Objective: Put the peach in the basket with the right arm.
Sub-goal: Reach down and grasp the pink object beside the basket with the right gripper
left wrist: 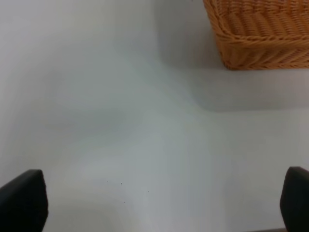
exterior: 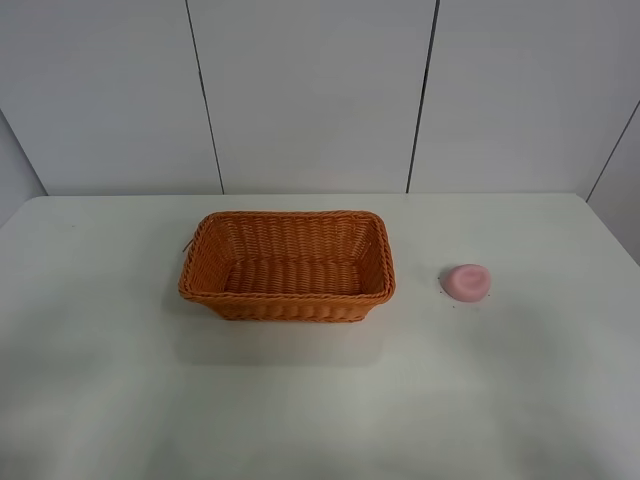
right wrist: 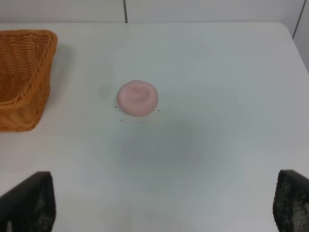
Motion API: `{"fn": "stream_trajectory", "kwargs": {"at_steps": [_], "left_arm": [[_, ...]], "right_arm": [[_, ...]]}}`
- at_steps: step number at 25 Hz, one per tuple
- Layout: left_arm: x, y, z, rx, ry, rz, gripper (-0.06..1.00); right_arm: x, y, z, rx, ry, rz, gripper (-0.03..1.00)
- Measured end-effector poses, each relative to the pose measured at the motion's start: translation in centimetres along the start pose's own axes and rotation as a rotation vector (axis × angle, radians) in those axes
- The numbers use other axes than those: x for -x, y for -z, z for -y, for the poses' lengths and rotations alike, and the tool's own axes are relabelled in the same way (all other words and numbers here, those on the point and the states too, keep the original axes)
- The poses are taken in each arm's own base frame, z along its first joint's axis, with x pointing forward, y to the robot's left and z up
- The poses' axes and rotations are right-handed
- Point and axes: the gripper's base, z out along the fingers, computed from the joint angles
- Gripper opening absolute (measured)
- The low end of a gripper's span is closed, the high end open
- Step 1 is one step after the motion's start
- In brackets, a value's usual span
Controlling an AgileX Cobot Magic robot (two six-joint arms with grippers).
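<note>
Small, smooth, rounded pink peach (exterior: 466,282) on the white table (exterior: 300,400), right of centre in the exterior high view, apart from the rectangular orange-brown woven wicker basket (exterior: 290,305) at centre. Right gripper (right wrist: 159,203) and left gripper (left wrist: 159,203) spread wide, empty. Peach probably light and slick: grasp across its widest girth.

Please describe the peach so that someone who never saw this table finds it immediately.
On the white table stands an orange wicker basket. To its right in the high view, apart from it, lies the peach: small, smooth, the only pink thing.
</note>
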Motion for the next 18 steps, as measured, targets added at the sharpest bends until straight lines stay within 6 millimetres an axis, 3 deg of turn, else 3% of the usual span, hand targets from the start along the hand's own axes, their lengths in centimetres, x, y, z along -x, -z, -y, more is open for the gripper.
{"fn": "stream_trajectory", "kwargs": {"at_steps": [11, 14, 18], "left_arm": [[0.0, 0.0, 0.0, 0.000, 0.000, 0.000, 0.99], [0.0, 0.0, 0.0, 0.000, 0.000, 0.000, 0.99], [0.0, 0.0, 0.0, 0.000, 0.000, 0.000, 0.99]], "right_arm": [[0.4, -0.1, 0.0, 0.001, -0.001, -0.015, 0.70], [1.7, -1.0, 0.0, 0.001, -0.002, -0.088, 0.70], [5.2, -2.9, 0.0, 0.002, -0.004, -0.202, 0.70]]}}
